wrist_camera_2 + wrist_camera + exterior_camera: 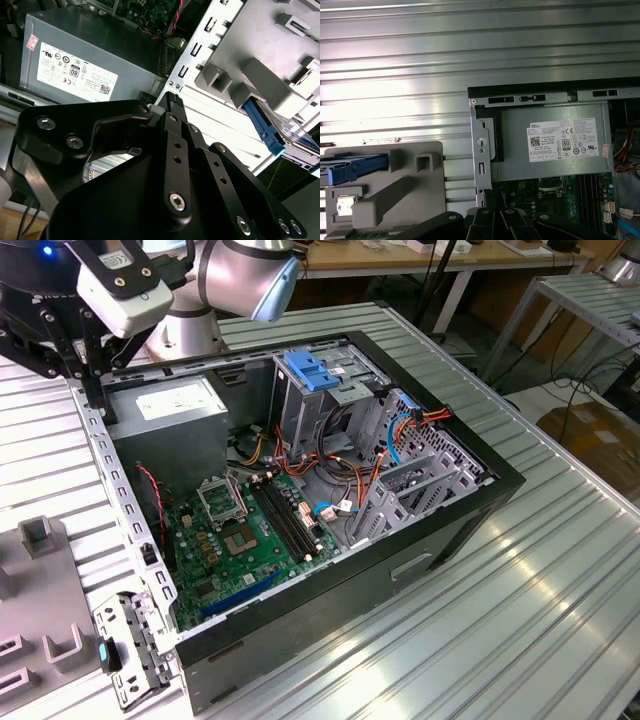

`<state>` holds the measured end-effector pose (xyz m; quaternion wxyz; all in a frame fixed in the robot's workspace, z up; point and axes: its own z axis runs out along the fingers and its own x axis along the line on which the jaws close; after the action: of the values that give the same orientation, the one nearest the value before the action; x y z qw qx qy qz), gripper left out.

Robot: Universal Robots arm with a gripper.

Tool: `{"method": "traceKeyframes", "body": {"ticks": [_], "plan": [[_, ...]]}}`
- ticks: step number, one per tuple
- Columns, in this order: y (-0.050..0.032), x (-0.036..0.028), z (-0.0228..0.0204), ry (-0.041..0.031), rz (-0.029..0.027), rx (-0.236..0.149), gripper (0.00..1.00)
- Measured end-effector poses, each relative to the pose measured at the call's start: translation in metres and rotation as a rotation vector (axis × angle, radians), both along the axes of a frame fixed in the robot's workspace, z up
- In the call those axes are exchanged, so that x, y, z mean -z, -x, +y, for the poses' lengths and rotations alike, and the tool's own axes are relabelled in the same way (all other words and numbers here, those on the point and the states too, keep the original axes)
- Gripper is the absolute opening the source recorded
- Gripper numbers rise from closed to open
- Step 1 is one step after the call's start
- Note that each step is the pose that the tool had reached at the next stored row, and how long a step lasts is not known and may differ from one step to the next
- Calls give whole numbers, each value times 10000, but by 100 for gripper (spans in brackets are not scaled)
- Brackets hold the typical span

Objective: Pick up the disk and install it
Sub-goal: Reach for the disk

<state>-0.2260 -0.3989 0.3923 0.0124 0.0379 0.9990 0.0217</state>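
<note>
Disk (357,167) awaiting pickup: the drive lies in a slot of the grey holder (410,200) on the ribbed metal counter (520,640), just outside the open computer case (400,570). Its blue side rail shows in both wrist views.

Your gripper (495,220) hangs over the case's edge, at the corner where the power supply (550,140) sits. The holder is to one side and the motherboard to the other. It is well away from the disk and does not touch it. The gripper is shut, its black fingers together. It carries no disk.

Judged against the task, neither half is done. The disk has not been lifted from the holder. Inside the case, in the exterior view, the metal drive cage with the blue plastic top (325,375) stands with loose orange and blue cables around it, and no drive can be made out in it. Both the pickup and the fitting remain ahead of you.
</note>
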Motion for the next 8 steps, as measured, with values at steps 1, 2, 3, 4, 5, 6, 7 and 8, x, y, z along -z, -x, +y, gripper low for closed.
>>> {"method": "traceKeyframes", "body": {"ticks": [1,2,3,4,5,6,7,8], "plan": [[9,0,0,0,0,0,11],[15,0,0,0,0,0,11],[25,0,0,1,0,0,11],[35,0,0,0,0,0,11],[41,0,0,1,0,-1,11],[55,1,0,0,0,0,11],[65,1,0,0,0,0,11],[71,1,0,0,0,-1,11]]}}
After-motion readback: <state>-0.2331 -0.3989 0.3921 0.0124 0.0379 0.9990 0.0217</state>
